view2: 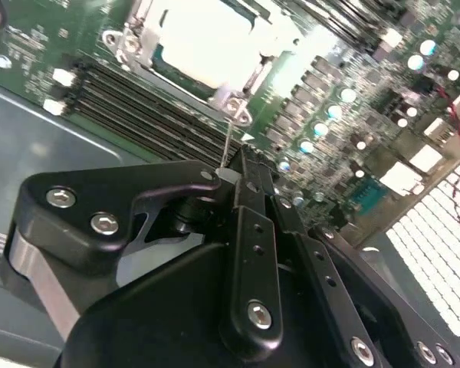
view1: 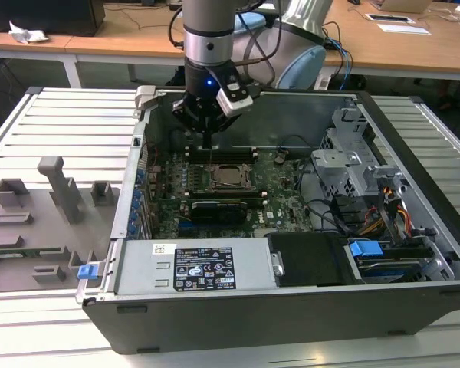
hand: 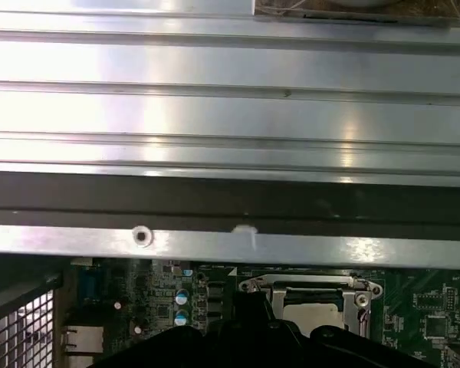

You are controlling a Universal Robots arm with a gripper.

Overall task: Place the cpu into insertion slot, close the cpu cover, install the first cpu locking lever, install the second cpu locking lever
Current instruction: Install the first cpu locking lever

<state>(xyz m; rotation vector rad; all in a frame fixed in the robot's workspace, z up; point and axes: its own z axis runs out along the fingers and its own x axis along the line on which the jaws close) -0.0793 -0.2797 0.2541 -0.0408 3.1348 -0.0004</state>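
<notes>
Cpu (view1: 228, 177) in insertion slot (view1: 214, 185) — gripper (view2: 228, 173) at lever (view2: 228, 142)

A ribbed, pale metal table (view1: 69, 115) spans the foreground, its grooves catching bright light. Behind it runs a row of wooden desks (view1: 123, 38) on white legs. They bear a crumpled white cloth (view1: 27, 33), a dark box (view1: 46, 15) and papers (view1: 402, 27).
</notes>
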